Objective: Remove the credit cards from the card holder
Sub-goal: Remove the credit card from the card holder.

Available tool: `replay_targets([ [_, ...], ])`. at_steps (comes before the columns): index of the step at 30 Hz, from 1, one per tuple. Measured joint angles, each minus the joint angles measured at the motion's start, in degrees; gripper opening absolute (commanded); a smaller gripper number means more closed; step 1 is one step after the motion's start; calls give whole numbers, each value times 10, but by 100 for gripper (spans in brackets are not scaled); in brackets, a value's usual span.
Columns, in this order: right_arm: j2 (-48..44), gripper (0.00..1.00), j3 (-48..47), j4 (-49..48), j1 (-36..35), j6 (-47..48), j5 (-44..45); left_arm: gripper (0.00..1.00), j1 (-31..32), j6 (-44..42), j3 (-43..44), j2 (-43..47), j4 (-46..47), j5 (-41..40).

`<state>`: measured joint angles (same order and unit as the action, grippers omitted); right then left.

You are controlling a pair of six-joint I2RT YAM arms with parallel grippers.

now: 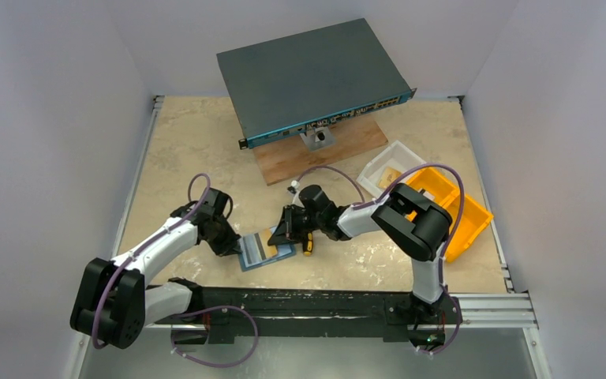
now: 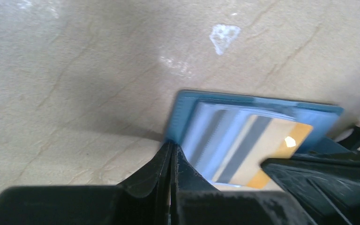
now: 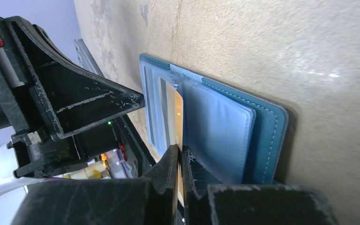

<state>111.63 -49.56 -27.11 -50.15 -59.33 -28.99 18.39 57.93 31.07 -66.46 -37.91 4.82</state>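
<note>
The teal-blue card holder point(image 1: 262, 251) lies open on the table between the arms, its paler blue slots facing up. A yellow credit card point(image 3: 178, 110) with a grey stripe sticks partly out of a slot. It also shows in the left wrist view point(image 2: 274, 140). My right gripper point(image 1: 281, 234) is shut on this card's edge point(image 3: 179, 157). My left gripper point(image 1: 232, 242) is shut, with its tips point(image 2: 172, 151) pressed against the holder's left edge point(image 2: 180, 115). More pale cards sit in the holder's left half point(image 3: 151, 108).
A large dark grey network switch box point(image 1: 312, 77) stands at the back on a wooden board point(image 1: 327, 148). A white tray point(image 1: 388, 167) and yellow bins point(image 1: 458, 212) are at the right. A small yellow-black object point(image 1: 308, 246) lies beside the holder. A metal rail point(image 1: 347, 304) runs along the near edge.
</note>
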Motion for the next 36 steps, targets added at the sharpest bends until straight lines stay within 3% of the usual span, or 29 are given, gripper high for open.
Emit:
replay_targets([
  [16, -24, 0, 8, 34, 20, 21, 24, 0, 0, -16, -1, 8, -16, -14],
  [19, -17, 0, -3, 38, 11, 24, 24, 9, 0, -29, 1, 44, -16, -1],
  [22, -5, 0, -19, 37, 0, 24, 24, 11, 1, -39, 10, 65, -9, 17],
  [28, 7, 0, -32, 34, -16, 21, 23, 0, 15, -46, 22, 37, 40, 58],
  [36, 7, 0, -32, 35, -16, 22, 23, 0, 19, -38, 21, -45, 63, 59],
])
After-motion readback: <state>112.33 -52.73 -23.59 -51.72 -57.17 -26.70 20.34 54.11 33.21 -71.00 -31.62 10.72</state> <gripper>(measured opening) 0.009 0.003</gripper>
